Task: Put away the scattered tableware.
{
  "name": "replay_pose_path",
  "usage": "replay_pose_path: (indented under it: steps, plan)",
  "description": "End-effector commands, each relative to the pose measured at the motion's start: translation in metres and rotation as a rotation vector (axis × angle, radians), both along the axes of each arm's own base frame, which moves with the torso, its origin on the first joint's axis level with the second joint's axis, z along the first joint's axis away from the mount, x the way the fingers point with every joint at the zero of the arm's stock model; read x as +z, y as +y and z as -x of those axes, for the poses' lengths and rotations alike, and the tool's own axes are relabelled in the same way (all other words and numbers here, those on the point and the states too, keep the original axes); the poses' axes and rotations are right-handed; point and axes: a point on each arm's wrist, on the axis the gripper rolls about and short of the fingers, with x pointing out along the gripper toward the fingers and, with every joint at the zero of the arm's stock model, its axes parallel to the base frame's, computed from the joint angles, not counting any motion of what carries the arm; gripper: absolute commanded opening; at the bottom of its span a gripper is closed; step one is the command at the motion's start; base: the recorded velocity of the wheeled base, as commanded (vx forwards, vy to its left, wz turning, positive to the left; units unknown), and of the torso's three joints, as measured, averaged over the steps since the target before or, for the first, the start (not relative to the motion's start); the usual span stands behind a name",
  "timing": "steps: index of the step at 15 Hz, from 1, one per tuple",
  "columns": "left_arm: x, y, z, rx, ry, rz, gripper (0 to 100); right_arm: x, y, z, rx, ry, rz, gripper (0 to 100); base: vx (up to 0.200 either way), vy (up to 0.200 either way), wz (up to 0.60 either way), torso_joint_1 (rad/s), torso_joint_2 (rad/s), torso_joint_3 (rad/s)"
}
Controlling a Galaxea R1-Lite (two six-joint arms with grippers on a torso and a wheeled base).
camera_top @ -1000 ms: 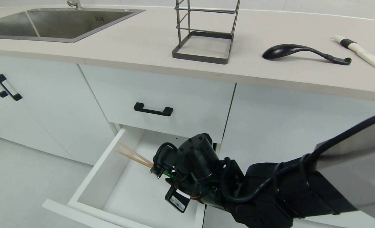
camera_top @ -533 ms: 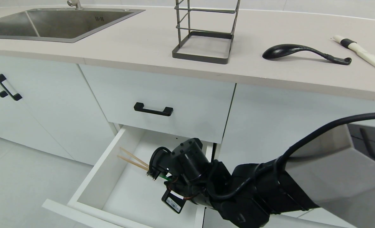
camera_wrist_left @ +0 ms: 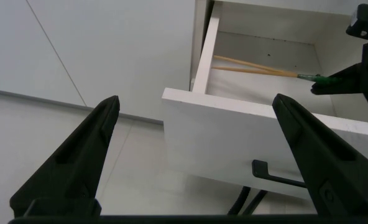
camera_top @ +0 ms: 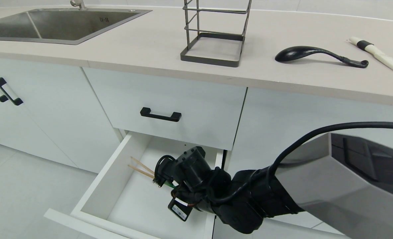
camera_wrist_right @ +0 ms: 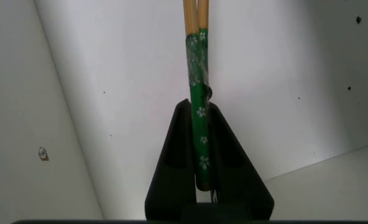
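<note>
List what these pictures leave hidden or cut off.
Head view: the right arm covers the chopsticks' green ends and part of the drawer.
Head view: frame edges cut the rack's top and the white-handled tool.
Right wrist view: the chopsticks' tips run past the edge.

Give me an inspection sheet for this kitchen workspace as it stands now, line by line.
Surface: beige countertop, nothing spilled.
Job's things: chopsticks held in the open drawer; black ladle and white-handled utensil lie on the countertop.
Clutter: wire rack on the countertop.
Grippers: right gripper shut on the chopsticks; left gripper open, facing the drawer's front.
Cables: black cable along the right arm.
Surroundings: sink at the countertop's left end; white cabinets, tiled floor.
</note>
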Motion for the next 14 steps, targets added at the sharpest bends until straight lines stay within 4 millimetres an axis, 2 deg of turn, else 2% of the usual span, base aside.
replay_pose_path:
  steps: [1,14]
  plan:
    - [0.0,0.0,0.0,0.0,0.001,0.0,100,-0.008,0.004,-0.005,-0.003,0.004,0.007,0,0.0,0.0,0.0,0.0,0.0,0.0]
    - [0.0,0.0,0.0,0.0,0.001,0.0,100,-0.025,0.014,-0.009,0.017,0.012,0.047,0,0.0,0.0,0.0,0.0,0.0,0.0]
